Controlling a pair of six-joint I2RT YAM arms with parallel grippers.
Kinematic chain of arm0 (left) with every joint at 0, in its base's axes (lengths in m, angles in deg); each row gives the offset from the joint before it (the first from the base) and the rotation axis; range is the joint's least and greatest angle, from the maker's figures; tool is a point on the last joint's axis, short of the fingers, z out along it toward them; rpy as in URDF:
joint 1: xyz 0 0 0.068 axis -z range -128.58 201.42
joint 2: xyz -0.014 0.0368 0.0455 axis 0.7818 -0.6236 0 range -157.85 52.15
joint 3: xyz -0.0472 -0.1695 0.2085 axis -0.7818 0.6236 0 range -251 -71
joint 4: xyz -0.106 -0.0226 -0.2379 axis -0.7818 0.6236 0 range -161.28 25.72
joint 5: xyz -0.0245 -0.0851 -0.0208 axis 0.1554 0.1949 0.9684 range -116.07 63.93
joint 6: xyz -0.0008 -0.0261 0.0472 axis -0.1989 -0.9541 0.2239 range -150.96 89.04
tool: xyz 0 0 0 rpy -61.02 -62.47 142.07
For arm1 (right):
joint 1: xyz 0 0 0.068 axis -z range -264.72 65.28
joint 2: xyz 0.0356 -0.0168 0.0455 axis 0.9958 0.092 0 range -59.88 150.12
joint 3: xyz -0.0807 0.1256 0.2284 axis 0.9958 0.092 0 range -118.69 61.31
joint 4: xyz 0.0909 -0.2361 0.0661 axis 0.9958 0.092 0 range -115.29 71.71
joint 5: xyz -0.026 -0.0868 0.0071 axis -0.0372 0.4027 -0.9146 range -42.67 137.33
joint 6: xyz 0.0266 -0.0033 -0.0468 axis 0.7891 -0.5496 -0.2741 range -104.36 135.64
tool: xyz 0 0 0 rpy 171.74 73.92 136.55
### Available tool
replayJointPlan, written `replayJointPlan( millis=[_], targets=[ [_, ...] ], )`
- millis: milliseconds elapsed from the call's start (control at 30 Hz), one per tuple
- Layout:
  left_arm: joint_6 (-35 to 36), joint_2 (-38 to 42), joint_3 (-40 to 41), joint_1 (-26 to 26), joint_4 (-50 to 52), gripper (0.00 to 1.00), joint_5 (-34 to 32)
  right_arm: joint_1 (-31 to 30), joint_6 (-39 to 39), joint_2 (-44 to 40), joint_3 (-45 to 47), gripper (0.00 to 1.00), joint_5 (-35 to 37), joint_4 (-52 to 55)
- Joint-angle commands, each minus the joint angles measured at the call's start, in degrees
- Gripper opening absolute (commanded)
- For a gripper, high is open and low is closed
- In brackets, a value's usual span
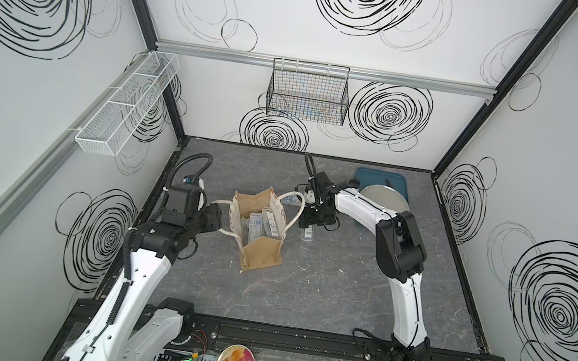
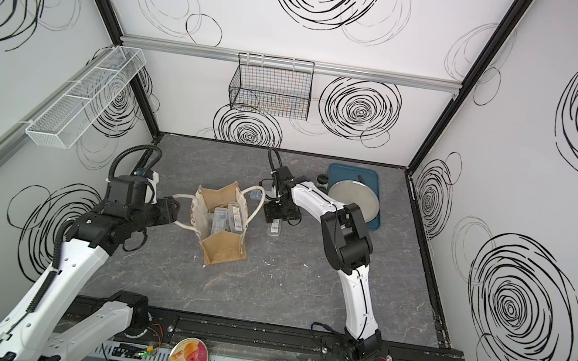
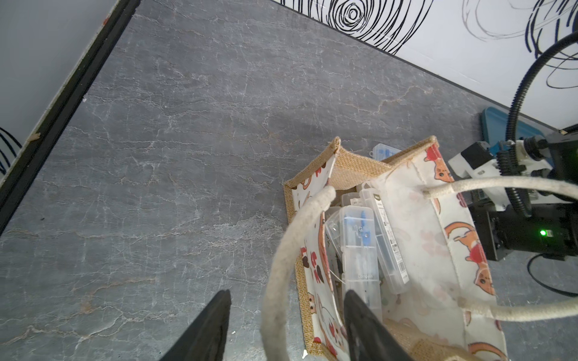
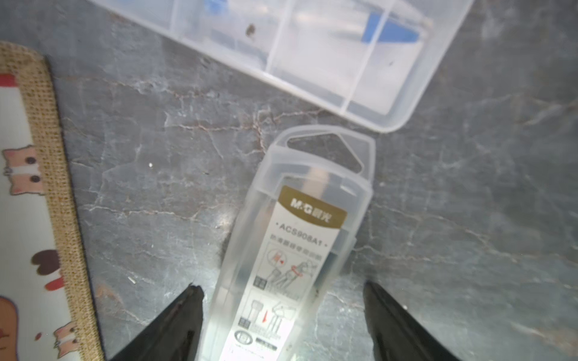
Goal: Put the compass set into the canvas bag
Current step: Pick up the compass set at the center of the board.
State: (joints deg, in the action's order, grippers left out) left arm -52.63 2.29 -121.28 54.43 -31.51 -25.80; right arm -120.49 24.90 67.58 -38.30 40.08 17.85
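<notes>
A: What is the biggest thing here?

B: The grey table [image 1: 321, 291] with a stone pattern. Near its middle stands the canvas bag [image 1: 262, 257], upright and open at the top. Its cream sides have cartoon animals printed in orange and red.

A: And the two arms?

B: The left gripper [image 3: 287, 293] is beside the bag. Its fingers stand apart, and a white rope handle [image 3: 284, 250] runs between them without being pinched. The right gripper [image 4: 282, 286] is low over the table on the other side of the bag. It is also spread wide and holds nothing.

A: Where is the compass set?

B: Several clear cases [image 3: 359, 250] stand inside the bag. One more compass case [image 4: 300, 237] lies flat on the table just beside the bag. It is between the right fingers, with a gap on each side. A wider clear box [image 4: 312, 47] with blue parts lies near its far end.

A: Can you read something?

B: Yes. The label [image 4: 309, 225] says "M&G" on a gold band, then "ACS908A1". The smaller print below is too blurred.
</notes>
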Motion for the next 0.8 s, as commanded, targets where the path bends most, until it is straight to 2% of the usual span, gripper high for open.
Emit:
replayJointPlan(
  millis=[0,267,567,767],
  targets=[
    [-0.3,0.9,-1.7,0.2,-0.2,0.62,-1.4,-1.3,0.5,2.2,-2.1,0.84,1.6,3.6],
    [-0.1,1.6,-1.7,0.3,0.6,0.63,-2.1,-1.6,1.2,5.0,-4.4,0.77,4.6,6.8],
    [0.0,2.5,-1.9,0.3,1.4,0.64,-2.7,-1.4,1.4,3.8,-1.9,0.54,6.2,6.4],
    [0.1,2.9,-2.4,0.4,1.7,0.65,-2.9,-0.9,1.9,0.2,0.1,0.44,6.2,5.5]
  ],
)
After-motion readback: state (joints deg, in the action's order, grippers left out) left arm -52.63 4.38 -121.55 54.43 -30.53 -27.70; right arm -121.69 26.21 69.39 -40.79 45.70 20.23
